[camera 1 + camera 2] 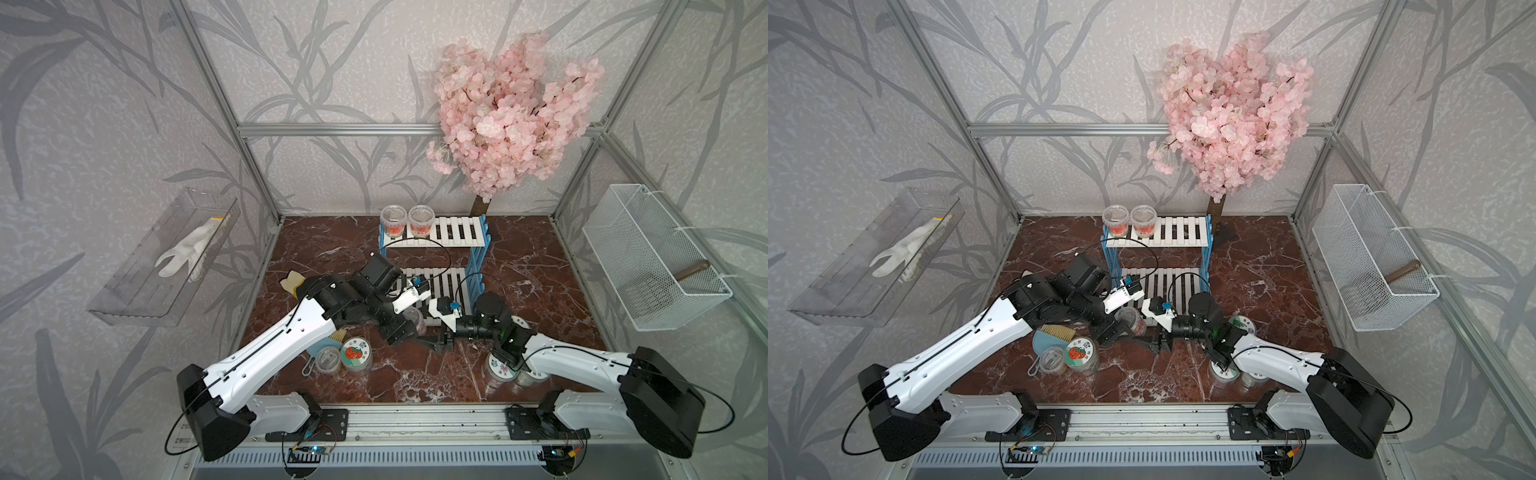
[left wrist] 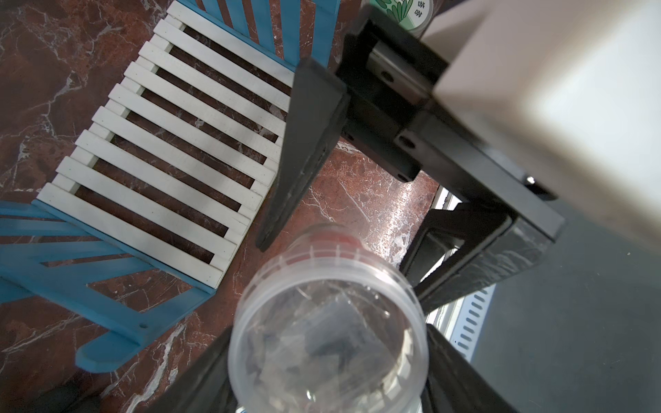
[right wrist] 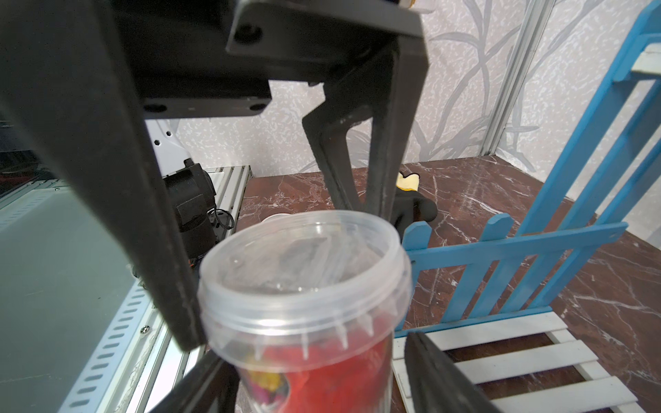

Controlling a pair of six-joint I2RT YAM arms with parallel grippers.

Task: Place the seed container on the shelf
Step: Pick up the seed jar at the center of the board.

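Seed container (image 3: 304,286), a clear lidded tub with a red label, hangs just in front of the shelf's (image 1: 457,235) lower board, clamped in the left gripper (image 2: 329,336). The right gripper (image 3: 313,347) brackets it; whether it grips cannot be told. This looks like a handover: next, the right must grip firmly before the left releases.

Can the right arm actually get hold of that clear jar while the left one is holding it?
Probably yes. The left gripper holds the seed container near its lid, leaving the red-labelled lower part bare. The right gripper has a finger on either side of that part, with nothing else in the way.
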